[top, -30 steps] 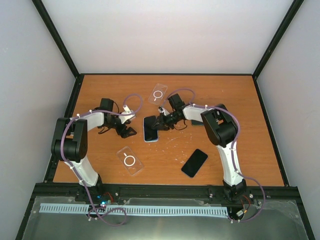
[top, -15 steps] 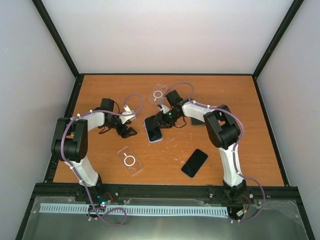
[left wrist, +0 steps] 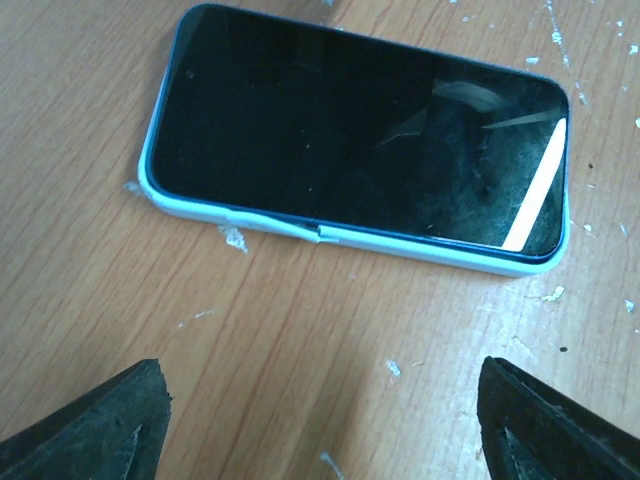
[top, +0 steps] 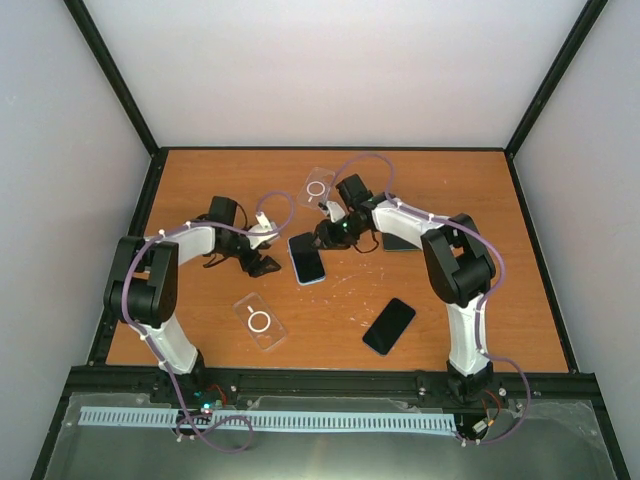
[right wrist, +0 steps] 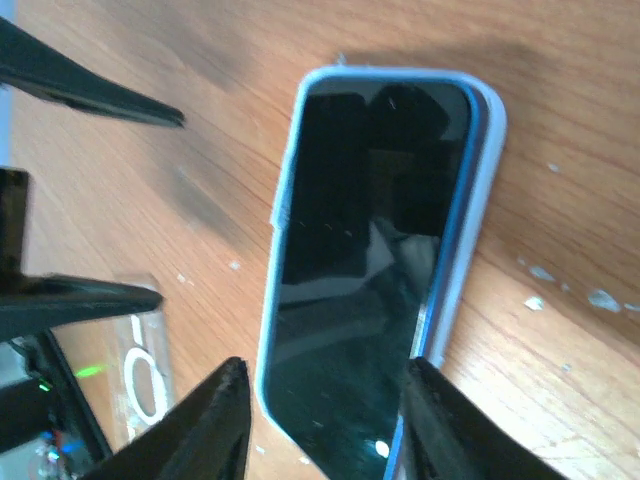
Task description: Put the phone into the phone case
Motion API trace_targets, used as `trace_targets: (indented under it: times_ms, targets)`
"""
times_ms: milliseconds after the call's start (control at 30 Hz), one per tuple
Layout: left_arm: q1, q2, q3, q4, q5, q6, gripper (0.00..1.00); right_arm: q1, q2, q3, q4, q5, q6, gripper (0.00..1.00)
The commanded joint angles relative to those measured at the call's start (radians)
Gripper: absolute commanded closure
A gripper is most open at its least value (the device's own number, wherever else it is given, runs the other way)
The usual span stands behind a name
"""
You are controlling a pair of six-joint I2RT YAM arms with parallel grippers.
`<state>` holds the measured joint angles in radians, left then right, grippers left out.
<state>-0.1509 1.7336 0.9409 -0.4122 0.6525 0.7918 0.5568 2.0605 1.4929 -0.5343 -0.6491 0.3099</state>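
One phone (top: 307, 258) lies flat near the middle of the table (top: 491, 316), screen up, inside a pale blue case (right wrist: 482, 160). One long side of the phone does not look all the way down. A darker blue strip shows above the rim there.

I think the phone is light and stiff, and its glass is slippery. The case rim looks soft and bendy. So I would hold it by the long sides, or push down on a corner, and not rub on the glass.

Its long way runs from the far side toward me, leaning a little to the right.

My right gripper (right wrist: 325, 410) hangs over one end with its fingers apart. I cannot tell if they touch the phone. My left gripper (left wrist: 320, 420) sits just beside the phone, fingers wide apart, holding nothing.
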Motion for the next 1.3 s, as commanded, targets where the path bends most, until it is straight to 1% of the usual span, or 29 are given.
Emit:
trace_targets:
  times_ms: [0,100,300,500,667,833,1000,1133,1267]
  targets:
    - [-0.020,-0.027,-0.014,0.027,0.003,0.025,0.17,-0.008,-0.016,-0.070,0.001,0.041,-0.043,0.62]
    - [-0.027,-0.020,-0.022,0.036,0.003,0.024,0.22,-0.008,-0.019,-0.099,0.014,0.033,-0.049,0.67]
    - [-0.042,0.017,-0.020,0.061,-0.019,0.013,0.33,-0.008,0.000,-0.119,0.025,0.003,-0.047,0.77]
    - [-0.055,0.040,-0.014,0.072,-0.020,0.002,0.37,-0.003,0.020,-0.127,0.032,-0.024,-0.041,0.86]
    - [-0.098,0.051,-0.018,0.080,-0.043,-0.007,0.39,0.004,0.026,-0.139,0.040,-0.028,-0.041,0.90]
    - [-0.147,0.076,-0.030,0.107,-0.082,-0.023,0.45,0.012,0.038,-0.159,0.050,-0.019,-0.049,0.93]
    - [-0.153,0.107,-0.015,0.121,-0.080,-0.054,0.52,0.019,0.058,-0.179,0.066,-0.003,-0.072,0.95]
    - [-0.157,0.106,-0.020,0.128,-0.068,-0.065,0.54,0.035,0.073,-0.196,0.090,0.022,-0.081,0.97]
    - [-0.161,0.102,-0.026,0.131,-0.071,-0.071,0.54,0.067,0.095,-0.216,0.113,0.094,-0.100,0.97]
